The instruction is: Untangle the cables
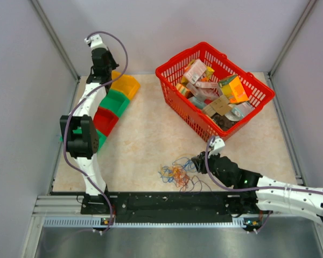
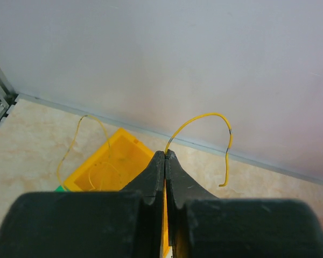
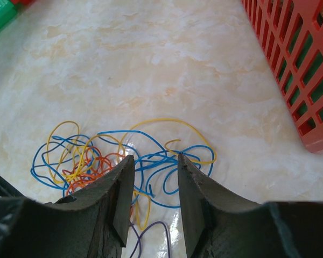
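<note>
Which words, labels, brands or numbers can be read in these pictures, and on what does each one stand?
None can be read.
The packets in the red basket carry printing, but it is too small and blurred to read.
The cables and the coloured bins show no text.

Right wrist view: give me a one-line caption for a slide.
Open right gripper over the tangle of blue, yellow, orange and purple cables on the marbled table, red basket at right.
</note>
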Controlling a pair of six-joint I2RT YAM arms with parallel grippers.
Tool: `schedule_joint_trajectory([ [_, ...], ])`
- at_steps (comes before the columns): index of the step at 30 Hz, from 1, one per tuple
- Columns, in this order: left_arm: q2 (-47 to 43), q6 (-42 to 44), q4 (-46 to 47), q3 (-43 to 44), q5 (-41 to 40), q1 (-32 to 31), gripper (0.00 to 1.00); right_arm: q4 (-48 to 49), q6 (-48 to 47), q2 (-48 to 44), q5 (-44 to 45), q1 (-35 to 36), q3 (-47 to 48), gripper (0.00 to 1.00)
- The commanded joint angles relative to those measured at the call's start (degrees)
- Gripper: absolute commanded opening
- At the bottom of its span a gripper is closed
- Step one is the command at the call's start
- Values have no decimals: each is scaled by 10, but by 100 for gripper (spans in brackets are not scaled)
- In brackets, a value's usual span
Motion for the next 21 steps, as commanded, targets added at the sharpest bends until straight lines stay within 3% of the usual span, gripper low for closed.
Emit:
schedule_joint_trajectory([
  [1,-27,18,79,-32,14,-2,0,30,-4,6,7,2,3,38],
  [13,-60,-65,101,-144,49,-37,0,29,4,-9,-3,2,-3,38],
  [21,10,-133,-7,-68,15,-25,0,19,9,-24,0,1,-7,38],
])
